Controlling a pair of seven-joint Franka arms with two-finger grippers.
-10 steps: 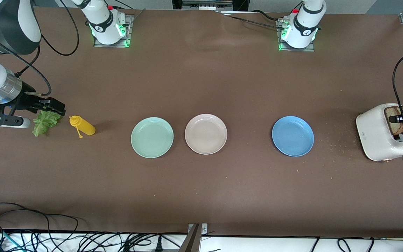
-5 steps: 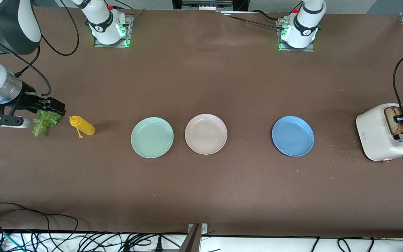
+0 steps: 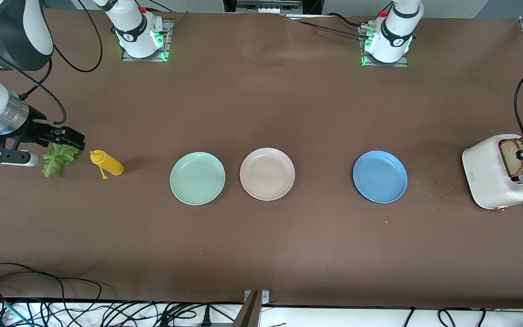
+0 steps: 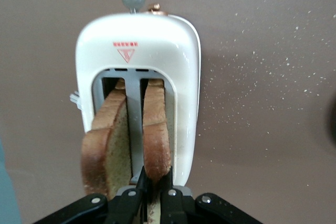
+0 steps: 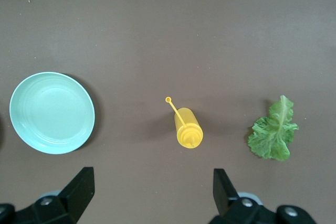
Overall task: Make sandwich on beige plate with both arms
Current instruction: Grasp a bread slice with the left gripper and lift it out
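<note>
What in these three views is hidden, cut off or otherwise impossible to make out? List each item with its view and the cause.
- Bread slices: lower parts hidden inside the toaster, left wrist view.
- Left end effector, shut on one bread slice: cut off by the picture's edge, left wrist view.
- Right end effector: only the open finger ends show, right wrist view.
- Lettuce leaf: partly covered by the right end effector above it, front view.
- Beige plate: absent from both wrist views.
</note>
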